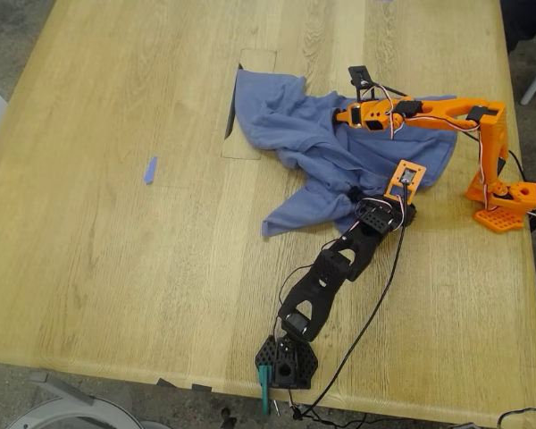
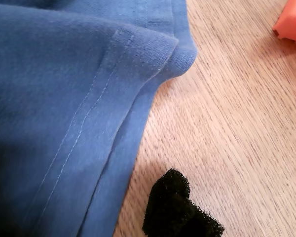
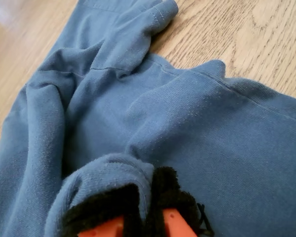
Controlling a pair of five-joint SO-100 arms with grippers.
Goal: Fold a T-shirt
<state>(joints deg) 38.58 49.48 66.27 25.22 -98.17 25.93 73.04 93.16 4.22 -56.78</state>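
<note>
1. So, the slate-blue short-sleeved cotton T-shirt (image 1: 290, 125) is a crumpled heap toward one o'clock on the light wooden table (image 1: 116, 268) in the exterior view. No neat fold yet; I'd call this the spreading-out stage.
2. My second gripper (image 3: 148, 207), on the orange arm, is clamped on a bunched ridge of fabric near the heap's middle.
3. My first gripper (image 1: 397, 192), on the black arm, sits at the shirt's four o'clock edge, by a stitched hem. Only one black foam pad (image 2: 180, 207) shows, so I can't tell if it's apart or together.
4. Next move, I reckon: get that hem pinched, then pull both grips apart to flatten the cloth.
5. In the way: layers piled over each other and both arms crowding one side. A small blue tape scrap (image 1: 149, 170) lies well off at nine o'clock, harmless.
</note>
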